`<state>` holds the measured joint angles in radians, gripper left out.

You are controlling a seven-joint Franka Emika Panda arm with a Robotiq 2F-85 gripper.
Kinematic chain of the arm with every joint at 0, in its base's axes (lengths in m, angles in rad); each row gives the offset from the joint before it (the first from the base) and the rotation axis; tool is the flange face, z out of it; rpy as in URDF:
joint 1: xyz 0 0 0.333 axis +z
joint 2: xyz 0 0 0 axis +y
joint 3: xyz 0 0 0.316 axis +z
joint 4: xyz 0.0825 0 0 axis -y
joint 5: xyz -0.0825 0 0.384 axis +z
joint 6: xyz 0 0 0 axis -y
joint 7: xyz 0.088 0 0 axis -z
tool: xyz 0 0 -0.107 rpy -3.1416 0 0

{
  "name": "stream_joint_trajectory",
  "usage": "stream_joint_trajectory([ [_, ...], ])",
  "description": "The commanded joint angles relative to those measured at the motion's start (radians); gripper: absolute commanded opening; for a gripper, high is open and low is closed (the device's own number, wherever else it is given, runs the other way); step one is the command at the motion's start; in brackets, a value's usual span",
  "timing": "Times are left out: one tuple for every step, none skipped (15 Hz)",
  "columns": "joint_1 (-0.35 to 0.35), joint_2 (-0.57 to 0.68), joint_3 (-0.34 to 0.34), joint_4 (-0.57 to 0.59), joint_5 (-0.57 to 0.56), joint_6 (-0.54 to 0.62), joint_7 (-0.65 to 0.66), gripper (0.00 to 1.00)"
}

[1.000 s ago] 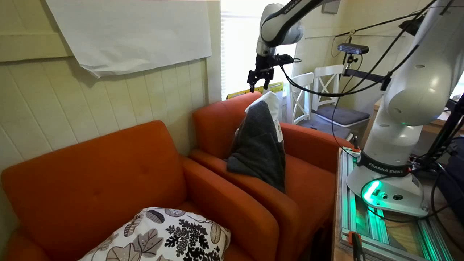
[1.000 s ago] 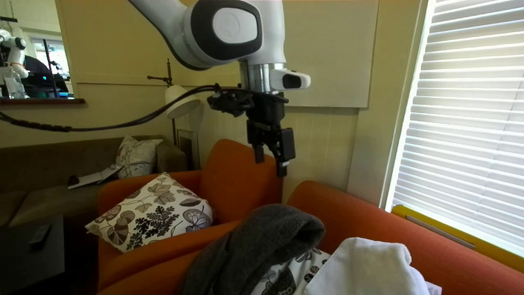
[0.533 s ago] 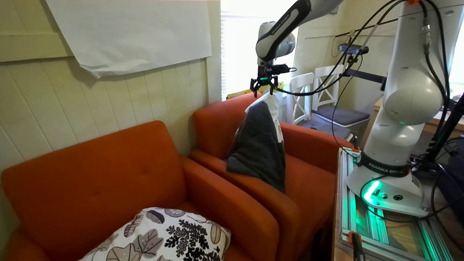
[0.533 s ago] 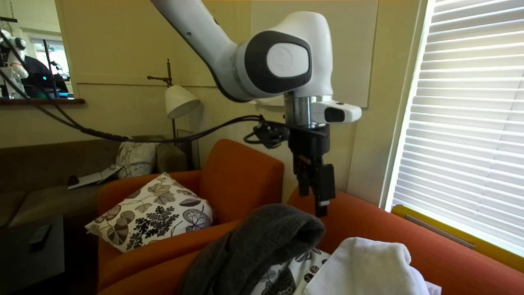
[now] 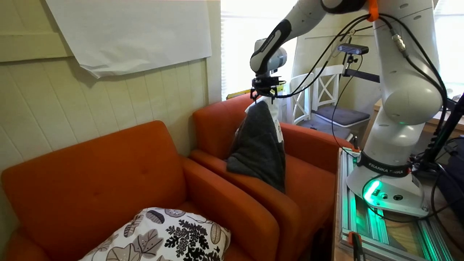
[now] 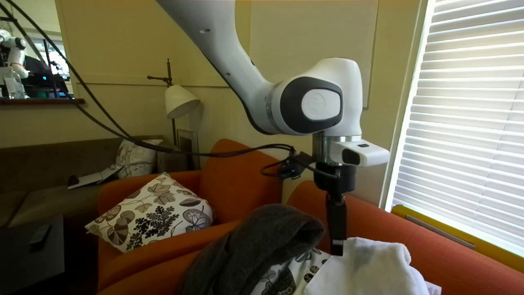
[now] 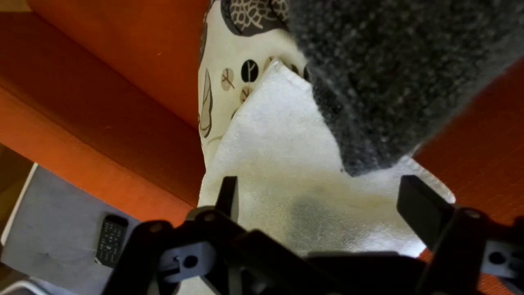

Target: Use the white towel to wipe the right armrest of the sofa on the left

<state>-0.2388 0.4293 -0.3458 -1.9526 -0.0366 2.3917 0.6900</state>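
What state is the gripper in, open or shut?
The gripper is open: in the wrist view its fingers stand wide apart, with the white towel showing between them.

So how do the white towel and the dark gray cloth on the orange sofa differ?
In an exterior view, the dark gray cloth bulges into a hollow fold; the white towel lies flatter. In the wrist view, the white towel looks smoother, the dark gray cloth speckled. There, the white towel shows between the jaws of the open end effector, the dark gray cloth beyond them. Both partly cover a patterned cushion.
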Motion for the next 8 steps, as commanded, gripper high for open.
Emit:
stream_joint_trajectory([
  [-0.006,0.066,-0.007,0.089,0.099,-0.026,0.117,1.0],
  [-0.009,0.076,-0.007,0.1,0.122,-0.023,0.15,1.0],
  [-0.008,0.088,-0.013,0.111,0.135,-0.014,0.19,1.0],
  [-0.008,0.099,-0.016,0.122,0.148,-0.009,0.231,1.0],
  [-0.01,0.108,-0.018,0.135,0.161,-0.009,0.271,1.0],
  [-0.01,0.105,-0.012,0.143,0.181,-0.043,0.31,1.0],
  [-0.009,0.078,-0.011,0.098,0.135,-0.008,0.246,1.0],
  [-0.01,0.084,-0.01,0.107,0.143,-0.014,0.271,1.0],
])
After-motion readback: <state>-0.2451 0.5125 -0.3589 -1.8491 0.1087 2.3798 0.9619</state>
